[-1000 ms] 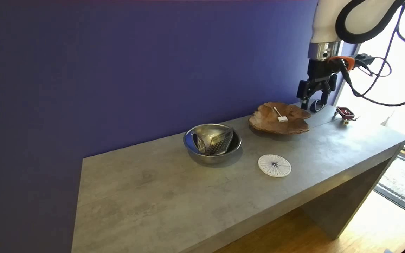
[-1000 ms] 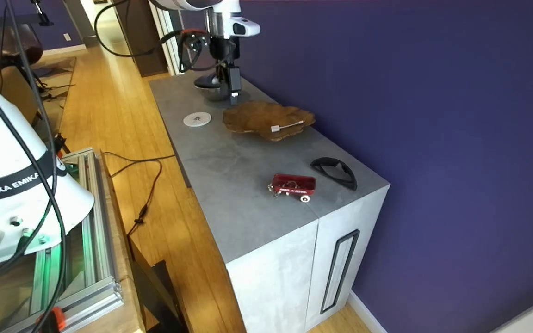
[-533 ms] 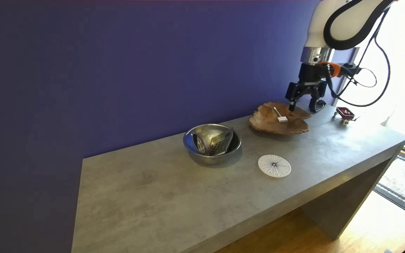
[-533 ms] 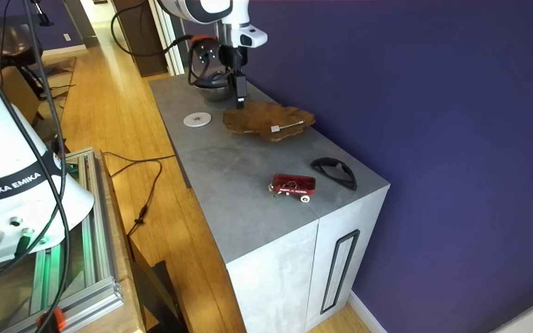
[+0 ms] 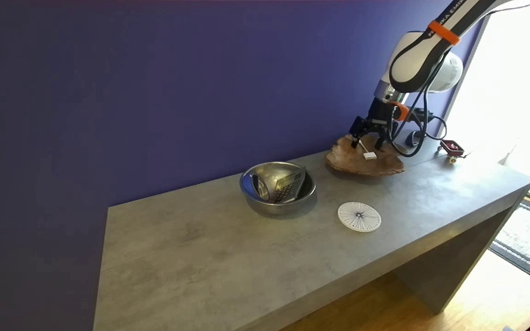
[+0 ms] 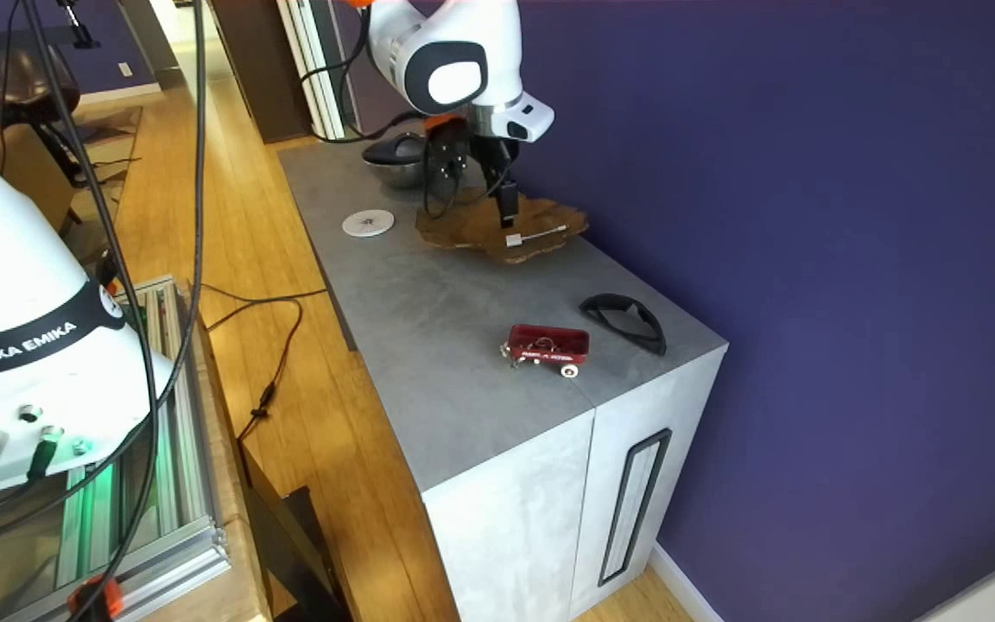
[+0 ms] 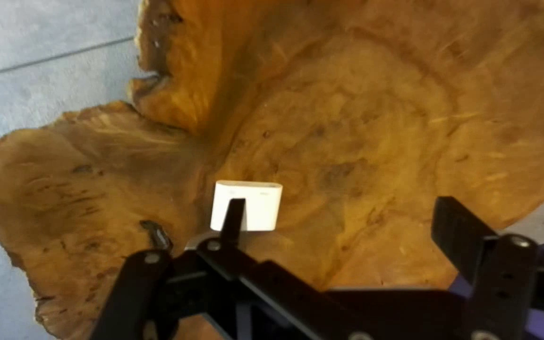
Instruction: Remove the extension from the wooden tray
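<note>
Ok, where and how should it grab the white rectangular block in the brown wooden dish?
From above, probably, the black fingers closing on the two edges of the white block either side of its thin white tail. The block is the wider part, lying broad face up; the raised rim of the brown wooden dish could hinder a sideways approach.

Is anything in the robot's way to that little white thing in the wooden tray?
Nothing visible is: in the wrist view, only one finger of the open end effector covers part of the white extension.
</note>
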{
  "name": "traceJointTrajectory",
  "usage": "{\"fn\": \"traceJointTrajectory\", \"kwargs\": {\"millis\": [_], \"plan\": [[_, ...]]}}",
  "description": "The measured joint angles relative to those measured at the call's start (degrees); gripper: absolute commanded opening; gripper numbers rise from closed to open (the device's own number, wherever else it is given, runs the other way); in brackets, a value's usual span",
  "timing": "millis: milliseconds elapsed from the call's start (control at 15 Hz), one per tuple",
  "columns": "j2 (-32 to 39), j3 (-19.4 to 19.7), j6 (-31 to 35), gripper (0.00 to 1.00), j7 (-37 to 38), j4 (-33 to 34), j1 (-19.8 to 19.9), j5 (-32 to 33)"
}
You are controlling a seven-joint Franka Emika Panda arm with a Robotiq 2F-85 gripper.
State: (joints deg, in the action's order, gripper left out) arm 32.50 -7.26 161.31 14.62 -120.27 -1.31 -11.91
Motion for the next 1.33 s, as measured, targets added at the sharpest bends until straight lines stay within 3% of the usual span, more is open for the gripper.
{"fn": "traceJointTrajectory", "kwargs": {"millis": [267, 533, 867, 1067, 1333], "plan": [[0.9, 0.5, 0.5, 1.0, -0.6, 1.3, -0.4, 0.3], [0.9, 6.4, 0.2, 1.0, -0.4, 1.3, -4.4, 3.6], [1.3, 8.8, 0.2, 0.64, 0.5, 1.3, -6.1, 4.3], [1.6, 9.5, 0.2, 0.56, 2.6, 1.3, -7.4, 4.3], [2.1, 11.2, 1.1, 0.6, 6.1, 1.3, -9.6, 4.3]]}}
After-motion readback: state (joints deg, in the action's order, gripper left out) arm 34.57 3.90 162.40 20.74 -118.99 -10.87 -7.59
